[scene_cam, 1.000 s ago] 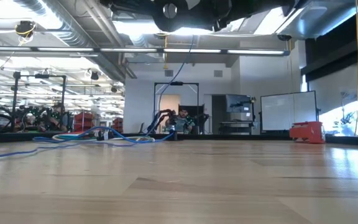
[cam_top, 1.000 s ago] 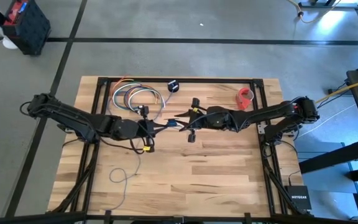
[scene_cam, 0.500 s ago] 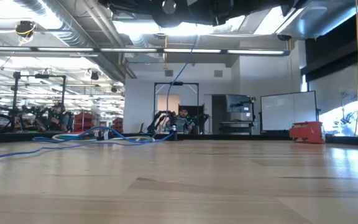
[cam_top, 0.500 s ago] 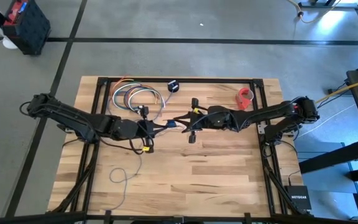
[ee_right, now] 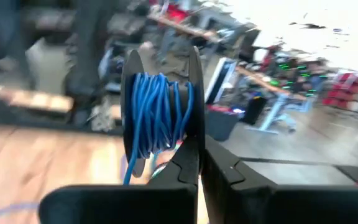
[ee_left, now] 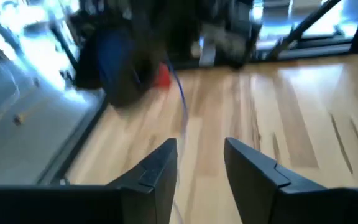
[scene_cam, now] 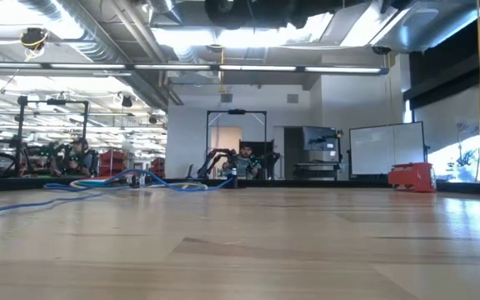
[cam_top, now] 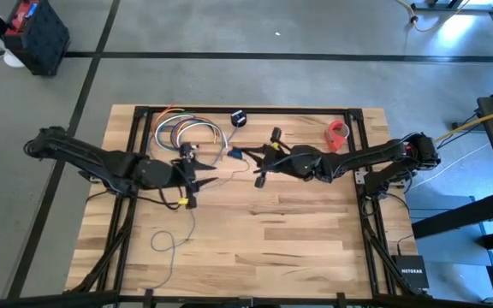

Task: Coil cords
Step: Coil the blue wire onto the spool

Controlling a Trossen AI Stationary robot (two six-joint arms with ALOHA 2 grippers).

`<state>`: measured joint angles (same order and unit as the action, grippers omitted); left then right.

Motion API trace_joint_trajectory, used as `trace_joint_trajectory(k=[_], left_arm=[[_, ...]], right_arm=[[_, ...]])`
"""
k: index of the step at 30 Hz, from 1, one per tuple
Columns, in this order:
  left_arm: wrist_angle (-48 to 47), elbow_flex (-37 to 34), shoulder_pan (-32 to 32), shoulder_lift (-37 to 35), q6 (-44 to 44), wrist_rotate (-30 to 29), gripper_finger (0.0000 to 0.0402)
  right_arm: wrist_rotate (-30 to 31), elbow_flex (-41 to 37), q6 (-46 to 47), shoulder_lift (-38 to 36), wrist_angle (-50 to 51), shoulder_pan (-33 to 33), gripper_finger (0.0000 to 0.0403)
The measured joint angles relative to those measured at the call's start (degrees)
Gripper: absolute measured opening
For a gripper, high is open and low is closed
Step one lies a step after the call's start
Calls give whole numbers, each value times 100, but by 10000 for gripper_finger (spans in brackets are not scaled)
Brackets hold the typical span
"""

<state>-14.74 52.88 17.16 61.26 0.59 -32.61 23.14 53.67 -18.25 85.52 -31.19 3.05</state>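
Cord status: your right gripper [ee_right: 197,163] is pinched tight on a black spool [ee_right: 160,112] wound with blue cord [ee_right: 157,118], holding it above the table's middle, just beside the multicoloured wire bundle [cam_top: 187,133]. From the spool a thin strand runs across to your left gripper [cam_top: 197,171], whose fingers [ee_left: 160,174] stand slightly parted with the strand [ee_left: 180,99] passing between them, not clamped. The loose tail [cam_top: 171,241] of the cord lies in a small loop on the wooden table [cam_top: 315,248], near its front-left part. A separate black disc [cam_top: 239,119] and a red tape roll [cam_top: 339,133] sit near the far edge
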Motion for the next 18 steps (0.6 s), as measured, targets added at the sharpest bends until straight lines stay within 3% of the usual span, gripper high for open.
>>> trace_joint_trajectory(k=[8,13,18], left_arm=[[1207,-896,-161,790,-316,-62,121],[1714,-948,-370,1437,-220,-575,112],[2342,-946,-502,1947,222,-584,108]], right_arm=[[198,1,145,-4,-635,-2,6],[218,0,147,-4,-446,-2,7],[220,-2,147,-4,-324,-2,6]])
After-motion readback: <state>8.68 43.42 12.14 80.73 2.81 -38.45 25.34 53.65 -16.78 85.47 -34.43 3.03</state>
